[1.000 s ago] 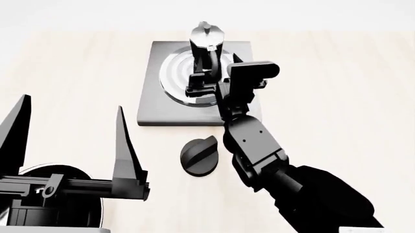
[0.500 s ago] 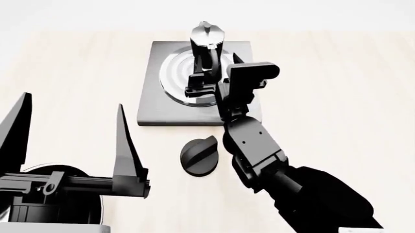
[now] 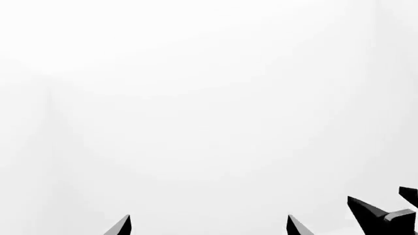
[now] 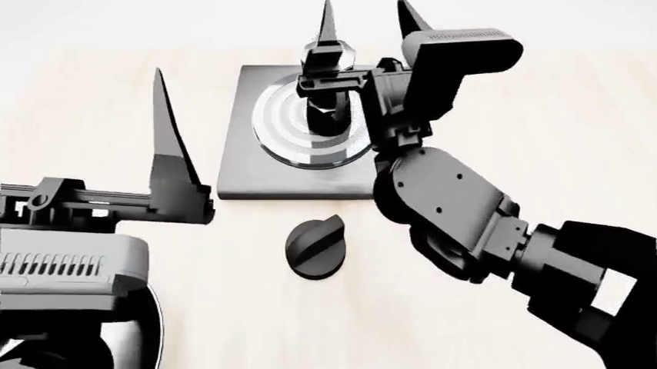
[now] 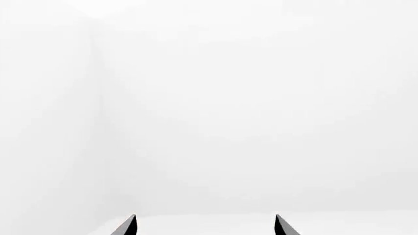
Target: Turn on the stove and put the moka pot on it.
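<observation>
Both end effectors spread, right end effector [image 4: 365,19] and arm before moka pot [image 4: 326,58] on stove [image 4: 246,165]; knob [image 4: 314,245] nearby.

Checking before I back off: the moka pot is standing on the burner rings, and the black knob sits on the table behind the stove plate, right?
Not quite. The moka pot does stand on the burner rings of the stove, but the head view shows the black knob on the table in front of the plate, on the robot's side, not behind it.
</observation>
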Robot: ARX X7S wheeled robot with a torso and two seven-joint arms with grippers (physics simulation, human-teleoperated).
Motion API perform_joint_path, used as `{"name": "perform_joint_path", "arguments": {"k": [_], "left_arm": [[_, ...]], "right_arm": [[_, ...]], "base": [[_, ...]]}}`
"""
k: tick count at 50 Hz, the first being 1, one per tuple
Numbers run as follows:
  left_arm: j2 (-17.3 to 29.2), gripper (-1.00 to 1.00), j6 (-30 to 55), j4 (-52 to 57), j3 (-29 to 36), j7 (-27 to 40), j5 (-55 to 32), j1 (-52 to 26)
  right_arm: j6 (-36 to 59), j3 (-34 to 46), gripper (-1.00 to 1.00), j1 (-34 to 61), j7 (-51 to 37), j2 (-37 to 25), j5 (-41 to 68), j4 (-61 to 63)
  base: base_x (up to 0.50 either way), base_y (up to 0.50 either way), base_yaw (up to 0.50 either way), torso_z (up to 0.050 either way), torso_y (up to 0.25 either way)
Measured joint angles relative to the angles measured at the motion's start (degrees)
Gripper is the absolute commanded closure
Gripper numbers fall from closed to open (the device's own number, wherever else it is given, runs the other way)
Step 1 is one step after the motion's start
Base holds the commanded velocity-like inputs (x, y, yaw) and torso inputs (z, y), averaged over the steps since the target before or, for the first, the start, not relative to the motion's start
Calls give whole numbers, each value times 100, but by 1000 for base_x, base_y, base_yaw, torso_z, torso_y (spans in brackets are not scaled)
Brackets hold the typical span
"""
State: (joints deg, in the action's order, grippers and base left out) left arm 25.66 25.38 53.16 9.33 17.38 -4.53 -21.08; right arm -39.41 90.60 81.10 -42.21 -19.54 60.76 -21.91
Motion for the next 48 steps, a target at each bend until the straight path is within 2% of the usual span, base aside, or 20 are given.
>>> {"name": "perform_joint_path", "arguments": {"k": [7,11,16,21,27,34,40,45,48], "left_arm": [[103,-100,739,300,-49,-85,-168,-768],[318,-100,928,425,-5,48,-416,-1136],[865,-100,1006,524,243,589,-1076,-1730],[1668,-100,829,584,818,1462,-1965,-2561],[2695,-100,312,629,2140,2614,-2981,-4022],[3551,-100,-329,656,3823,3596,-3728,-5686],[4021,-100,-902,668,5622,4251,-4106,-7362],[4224,-100,-1417,675,7315,4742,-4262,-8842],[4309,-100,-1664,677,8093,4955,-4303,-9501]], "right_arm": [[291,-7,-100,493,-767,-669,-411,1243],[559,-27,-100,795,-1297,-1116,-721,2005],[905,-84,-100,1171,-1882,-1703,-1040,2926],[1187,-163,-100,1508,-2289,-2261,-1234,3705],[1441,-271,-100,1838,-2603,-2887,-1280,4433],[1697,-360,-100,2119,-2822,-3515,-1268,5109],[1877,-426,-100,2296,-2958,-3990,-1250,5616],[2005,-492,-100,2432,-3043,-4364,-1206,6004],[2072,-529,-100,2505,-3079,-4582,-1174,6232]], "base": [[0,0,0,0,0],[0,0,0,0,0],[0,0,0,0,0],[0,0,0,0,0],[0,0,0,0,0],[0,0,0,0,0],[0,0,0,0,0],[0,0,0,0,0],[0,0,0,0,0]]}}
